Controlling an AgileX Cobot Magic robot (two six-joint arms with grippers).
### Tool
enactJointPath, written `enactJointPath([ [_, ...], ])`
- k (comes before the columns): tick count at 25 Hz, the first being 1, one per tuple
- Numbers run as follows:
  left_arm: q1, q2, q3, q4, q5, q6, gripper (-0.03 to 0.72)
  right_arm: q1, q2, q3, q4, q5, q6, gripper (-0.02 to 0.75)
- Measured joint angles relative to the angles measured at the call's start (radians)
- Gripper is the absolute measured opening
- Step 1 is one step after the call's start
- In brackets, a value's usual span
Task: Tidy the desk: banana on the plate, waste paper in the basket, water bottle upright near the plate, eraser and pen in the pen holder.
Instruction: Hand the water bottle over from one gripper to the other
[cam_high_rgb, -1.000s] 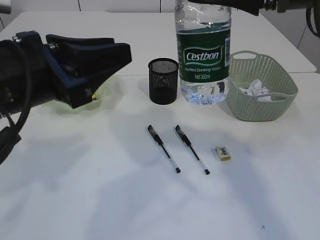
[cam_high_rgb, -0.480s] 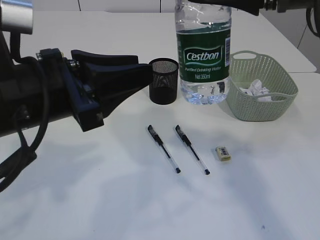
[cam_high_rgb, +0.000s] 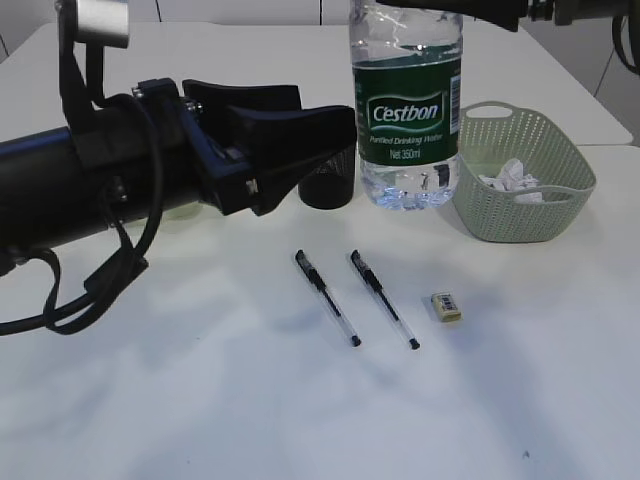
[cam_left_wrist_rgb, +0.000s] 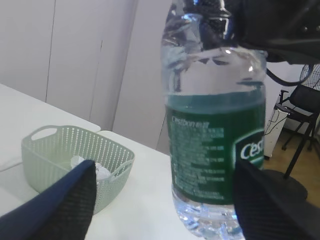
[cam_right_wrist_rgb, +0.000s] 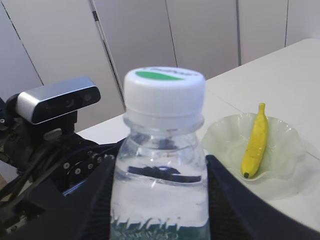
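A: Right pincer first — what's it got?

B: Closed around the water bottle, one finger either side just under the neck. Bottle upright, base held well above the tabletop toward the far edge, between the pen holder and the basket.

A: Left pincer?

B: Jaws spread wide, nothing held. In the wrist view its dark fingers sit either side of the bottle's lower body, apart from it. From the room view that arm stretches across from the left edge, tips in front of the pen holder.

A: Rest of the job?

B: Banana is on the plate, far-left part of the tabletop. Waste paper sits in the basket, far-right side. Two pens and the eraser lie loose mid-tabletop, nearer the front.

A: So which step?

B: Looks like bottle placement. It's upright, but I can't tell how near the plate it's held. Next, I'd guess: left pincer moves in and closes around the bottle in the air, then the right opens and lets go, handing it over.
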Motion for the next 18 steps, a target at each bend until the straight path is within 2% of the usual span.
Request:
enactJointPath([
  [18,0.0,0.023,-0.119,0.117,-0.118,-0.151,0.608,0.002,0.0,0.0,0.0,0.03,-0.002,0.361],
])
